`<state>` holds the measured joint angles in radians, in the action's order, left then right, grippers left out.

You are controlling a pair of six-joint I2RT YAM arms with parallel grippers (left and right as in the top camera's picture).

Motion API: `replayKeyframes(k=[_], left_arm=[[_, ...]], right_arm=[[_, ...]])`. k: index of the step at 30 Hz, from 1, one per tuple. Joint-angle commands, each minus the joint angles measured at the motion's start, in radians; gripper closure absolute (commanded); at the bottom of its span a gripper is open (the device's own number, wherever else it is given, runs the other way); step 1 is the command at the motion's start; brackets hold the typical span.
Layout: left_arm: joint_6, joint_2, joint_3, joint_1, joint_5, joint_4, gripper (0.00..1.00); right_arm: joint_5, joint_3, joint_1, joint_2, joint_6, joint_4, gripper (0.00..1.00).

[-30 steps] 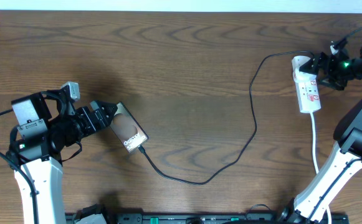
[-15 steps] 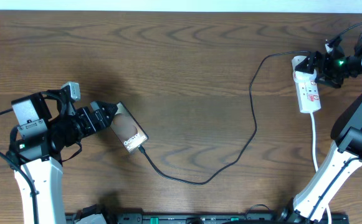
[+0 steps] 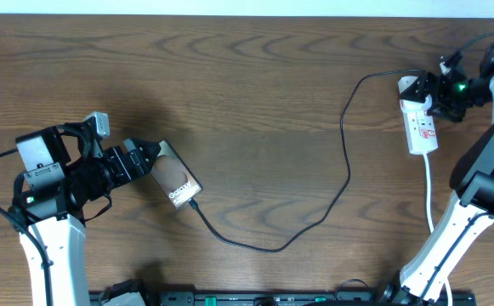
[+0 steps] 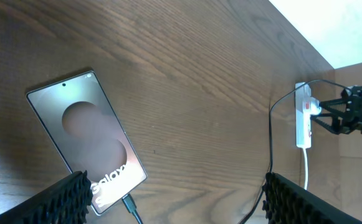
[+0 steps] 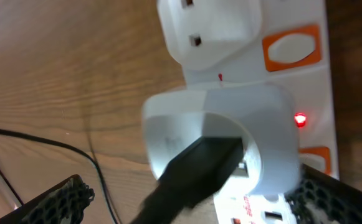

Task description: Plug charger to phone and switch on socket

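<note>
Both standing wide and empty, the left claw (image 3: 149,160) at the phone (image 3: 177,178), near left, is too high to nudge it and loosen the charger (image 3: 346,161), and the right claw (image 3: 431,92) over the far-right socket (image 3: 420,126) might drag it.

A dark brown wooden surface (image 3: 255,93) with wavy grain is seen filling the view. A pale strip (image 3: 229,7) is seen past its far edge. A black rail (image 3: 264,299) is set along its near edge.
</note>
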<state>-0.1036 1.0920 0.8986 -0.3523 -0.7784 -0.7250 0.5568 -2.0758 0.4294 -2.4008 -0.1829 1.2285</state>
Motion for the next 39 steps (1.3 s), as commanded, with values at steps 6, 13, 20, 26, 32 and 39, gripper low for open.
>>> replayKeyframes(k=[6, 13, 20, 26, 32, 39], left_arm=[[0.017, -0.002, 0.016, -0.001, 0.006, 0.0, 0.14], [0.017, -0.002, 0.016, -0.001, 0.006, 0.0, 0.14], [0.017, -0.002, 0.016, -0.001, 0.006, 0.0, 0.14], [0.017, -0.002, 0.016, -0.001, 0.006, 0.001, 0.14], [0.017, -0.002, 0.016, -0.001, 0.006, 0.0, 0.14], [0.017, -0.002, 0.016, -0.001, 0.006, 0.0, 0.14]], right_arm=[[0.025, -0.015, -0.051, -0.052, -0.016, -0.002, 0.01], [-0.032, -0.051, -0.036, -0.05, 0.033, 0.019, 0.01], [-0.067, -0.302, 0.023, -0.045, 0.033, 0.201, 0.01], [-0.167, -0.535, 0.018, -0.044, 0.075, 0.358, 0.01], [-0.24, -0.679, -0.03, -0.043, 0.116, 0.467, 0.01], [-0.381, -0.71, -0.106, 0.066, 0.192, 0.47, 0.01]])
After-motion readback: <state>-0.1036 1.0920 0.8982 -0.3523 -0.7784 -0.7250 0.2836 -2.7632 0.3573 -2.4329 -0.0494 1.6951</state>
